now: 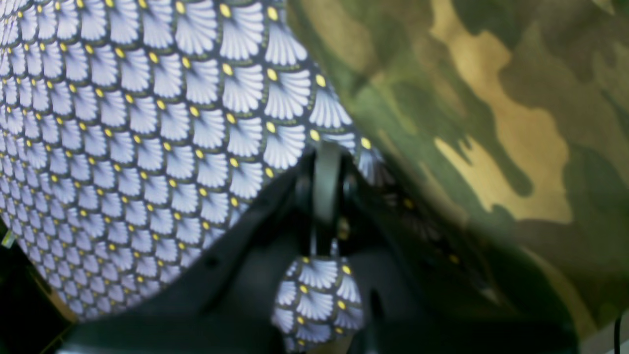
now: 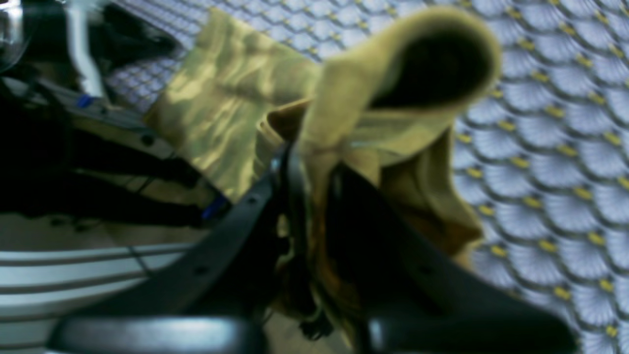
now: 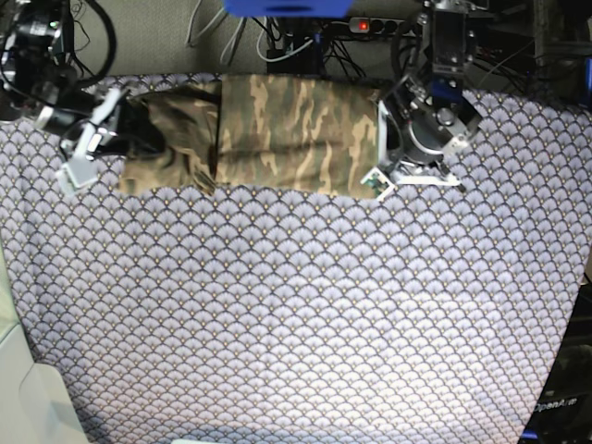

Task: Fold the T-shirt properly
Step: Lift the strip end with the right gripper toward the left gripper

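We look down on a table cloth (image 3: 296,314) printed with purple-grey fan scales and small yellow dots; it covers nearly the whole base view, from the 12 o'clock edge down to 6 o'clock. Beyond its far edge, at 12 o'clock, we see a dark clutter of cables (image 3: 277,42), a blue block (image 3: 285,6) and a strip with a red light (image 3: 363,25). At 7 o'clock a pale surface (image 3: 28,398) shows past the cloth's corner.

The T-shirt (image 3: 277,134) lies on the cloth at 12 o'clock, folded into a long band running from 9 towards 3 o'clock, its camouflage in tan, olive and brown. Its end towards 9 o'clock is bunched and darker.

The right gripper (image 2: 314,162) is at that bunched end, at 10 o'clock in the base view. In its wrist view we see its jaws closed to a narrow gap with tan shirt fabric pinched between them, a sleeve-like tube of cloth curling above.

The left gripper (image 1: 327,172) sits at the shirt's other end, at 1 o'clock in the base view. Its jaws are drawn together; it points down at the fan-scale cloth just beside the shirt's edge, and we cannot tell whether it holds anything.
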`<state>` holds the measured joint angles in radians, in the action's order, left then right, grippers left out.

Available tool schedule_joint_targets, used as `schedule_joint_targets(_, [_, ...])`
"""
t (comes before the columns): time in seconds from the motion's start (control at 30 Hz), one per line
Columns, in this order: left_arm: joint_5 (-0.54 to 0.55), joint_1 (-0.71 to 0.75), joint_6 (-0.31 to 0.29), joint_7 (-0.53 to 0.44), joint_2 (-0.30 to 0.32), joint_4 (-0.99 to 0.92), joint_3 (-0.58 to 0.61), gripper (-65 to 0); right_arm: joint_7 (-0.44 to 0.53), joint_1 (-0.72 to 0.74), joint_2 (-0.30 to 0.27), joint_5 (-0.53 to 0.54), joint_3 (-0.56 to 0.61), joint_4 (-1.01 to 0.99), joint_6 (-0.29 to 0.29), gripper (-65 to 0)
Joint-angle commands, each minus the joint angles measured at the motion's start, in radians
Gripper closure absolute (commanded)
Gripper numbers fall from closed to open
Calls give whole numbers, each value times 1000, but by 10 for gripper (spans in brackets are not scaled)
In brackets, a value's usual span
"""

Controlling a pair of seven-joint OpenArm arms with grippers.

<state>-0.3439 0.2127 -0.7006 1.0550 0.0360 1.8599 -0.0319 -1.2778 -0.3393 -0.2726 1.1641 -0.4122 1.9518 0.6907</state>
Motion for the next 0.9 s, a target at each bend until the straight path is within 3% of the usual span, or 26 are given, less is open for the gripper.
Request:
schedule_joint_targets(0.0, [-1, -8, 2, -6, 2, 19, -1, -6, -3, 24, -3, 24, -6, 16, 7, 0])
schedule_joint_targets(0.17, [-1, -6, 2, -6, 25, 8, -1, -6, -84, 67, 65, 24, -7, 19, 7, 0])
schedule_joint_targets(0.37, [-17, 6, 2, -6, 58, 8, -3, -6, -84, 75, 111, 24, 3, 22, 7, 0])
schedule_joint_targets(0.87, [-85, 4, 2, -8, 57, 8, -6, -6, -75, 197, 123, 20, 204, 19, 7, 0])
